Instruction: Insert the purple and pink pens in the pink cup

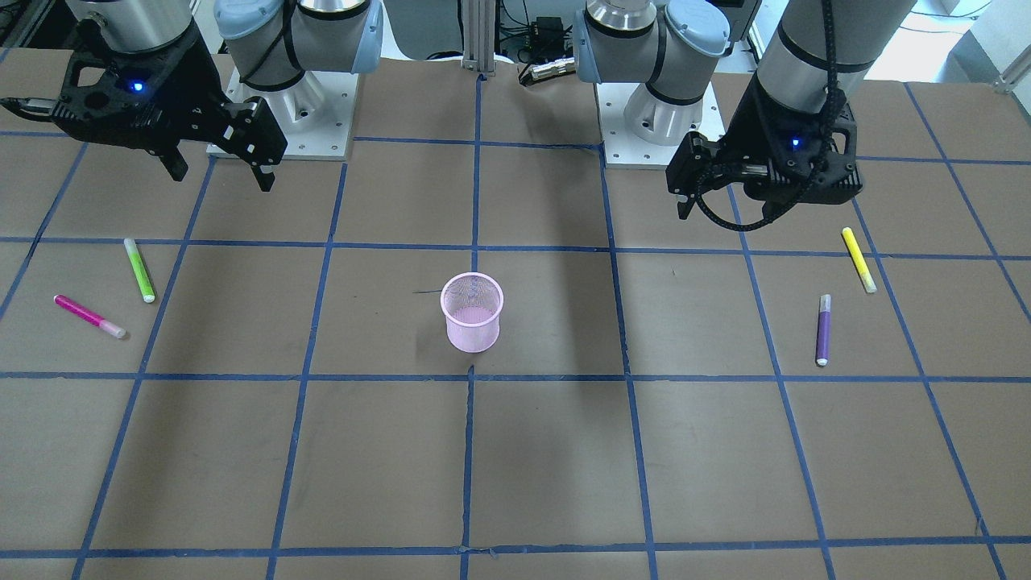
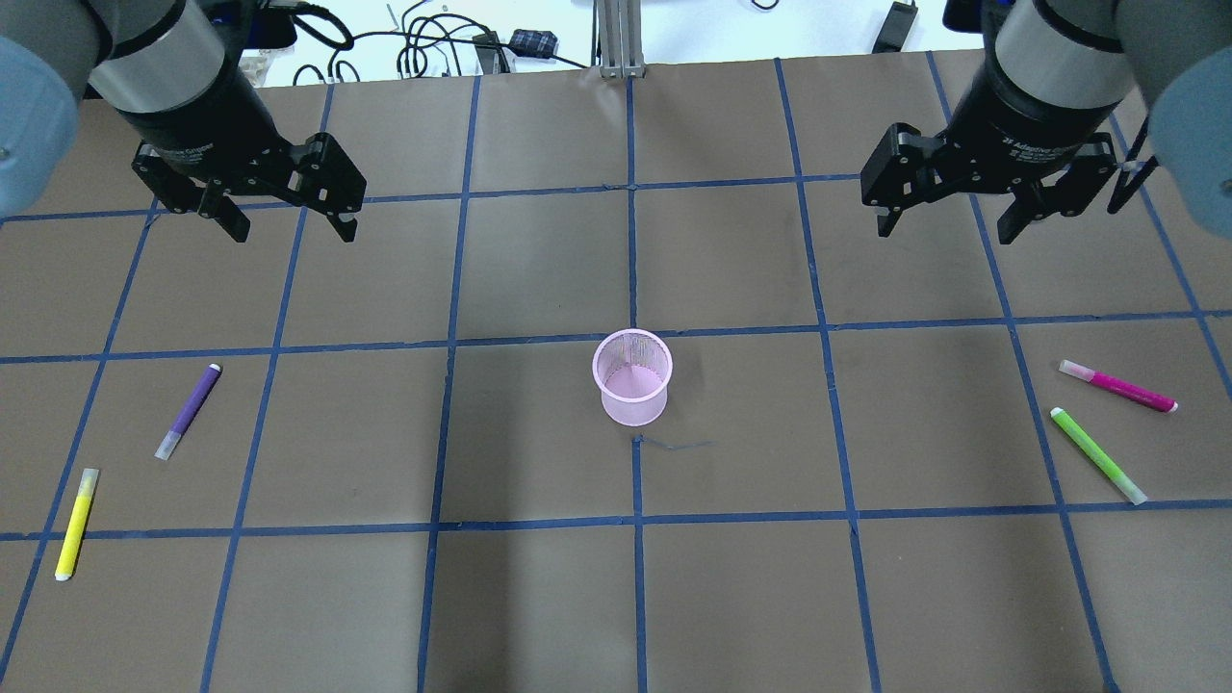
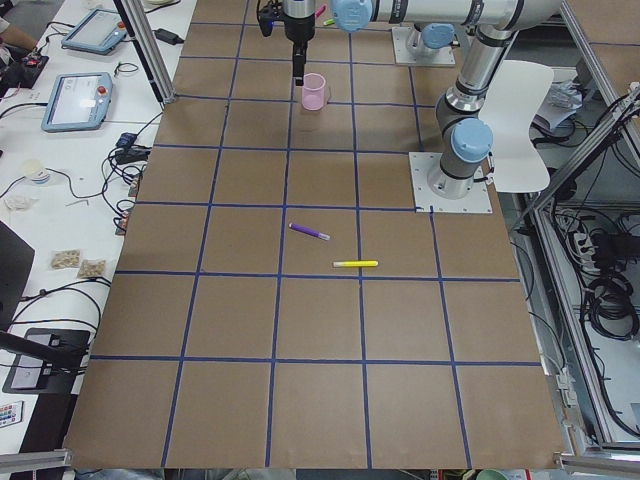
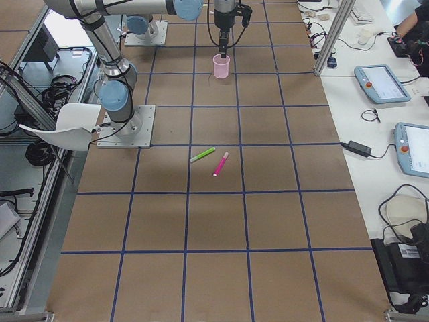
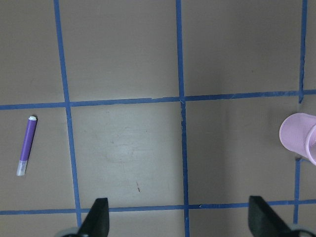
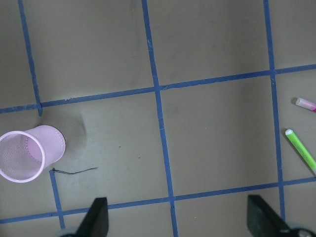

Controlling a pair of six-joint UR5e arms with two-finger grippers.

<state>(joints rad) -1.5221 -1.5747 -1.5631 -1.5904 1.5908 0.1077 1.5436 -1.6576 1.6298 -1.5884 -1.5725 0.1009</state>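
Table (image 2: 539,597): brown paper with a blue tape grid; bare paper all round the pink cup (image 2: 631,390), which stands upright at centre.
Left gripper (image 2: 292,229): jaws wide apart, holding nothing, raised, well left of cup.
Right gripper (image 2: 945,231): likewise, well right of cup.
Purple pen (image 2: 189,411): flat, well left of cup, near left gripper; yellow pen (image 2: 76,524) further out, apart.
Pink pen (image 2: 1118,386): flat, well right of cup, near right gripper; green pen (image 2: 1097,455) beside it, not touching.

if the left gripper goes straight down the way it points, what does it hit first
Probably bare table, by a blue tape line; the purple pen and pink cup both lie off to the sides.
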